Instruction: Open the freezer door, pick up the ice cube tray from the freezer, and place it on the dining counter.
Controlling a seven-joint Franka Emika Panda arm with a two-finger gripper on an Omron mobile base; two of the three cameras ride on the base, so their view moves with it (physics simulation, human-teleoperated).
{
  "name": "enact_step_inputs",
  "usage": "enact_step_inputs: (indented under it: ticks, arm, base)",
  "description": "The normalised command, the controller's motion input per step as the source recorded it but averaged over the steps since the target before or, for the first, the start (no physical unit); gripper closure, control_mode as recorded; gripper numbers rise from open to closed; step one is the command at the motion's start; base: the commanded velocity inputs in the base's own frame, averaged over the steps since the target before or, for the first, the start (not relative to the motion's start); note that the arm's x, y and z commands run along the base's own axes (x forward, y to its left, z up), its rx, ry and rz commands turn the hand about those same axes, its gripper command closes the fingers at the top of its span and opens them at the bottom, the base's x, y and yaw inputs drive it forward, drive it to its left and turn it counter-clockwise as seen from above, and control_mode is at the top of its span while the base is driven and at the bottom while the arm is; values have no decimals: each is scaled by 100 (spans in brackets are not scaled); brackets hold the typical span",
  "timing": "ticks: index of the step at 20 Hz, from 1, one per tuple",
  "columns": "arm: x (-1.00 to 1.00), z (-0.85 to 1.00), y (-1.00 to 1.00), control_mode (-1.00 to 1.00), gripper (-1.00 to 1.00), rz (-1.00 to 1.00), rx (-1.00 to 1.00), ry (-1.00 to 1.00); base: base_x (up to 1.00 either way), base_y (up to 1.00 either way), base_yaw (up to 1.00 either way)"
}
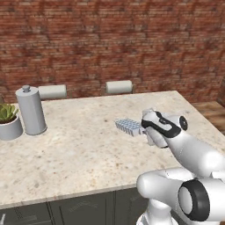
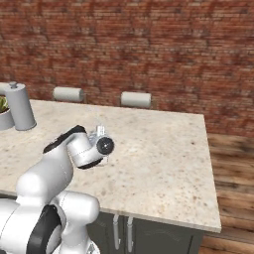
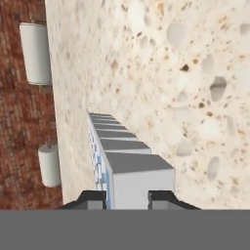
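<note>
My two base cameras look forward and down from behind my arm, left and right, sharing the long beige speckled stone counter (image 1: pixel 79 149) and red brick wall (image 2: pixel 149 44). My hand camera skims close along that counter.

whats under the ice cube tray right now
The beige dining counter lies under the ice cube tray, which the gripper holds. The gripper's hand covers the tray's near end, so contact with the stone cannot be told.
</note>
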Motion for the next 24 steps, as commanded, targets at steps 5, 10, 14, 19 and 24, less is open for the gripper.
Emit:
enact_step_inputs:
  ticks: [5,10,14,19,24]
  arm:
    - [34,-37,0,-100,100,0,0,0]
    - [29,-23,0,-100,100,0,0,0]
    - [20,-5,0,-100,100,0,0,2]
    - [9,4,0,-100,-100,0,0,2]
    - [0,14,0,-100,-100,0,0,2]
  base:
    - [0,0,0]
    - [0,0,0]
    - [0,0,0]
    - [0,0,0]
    - [0,0,0]
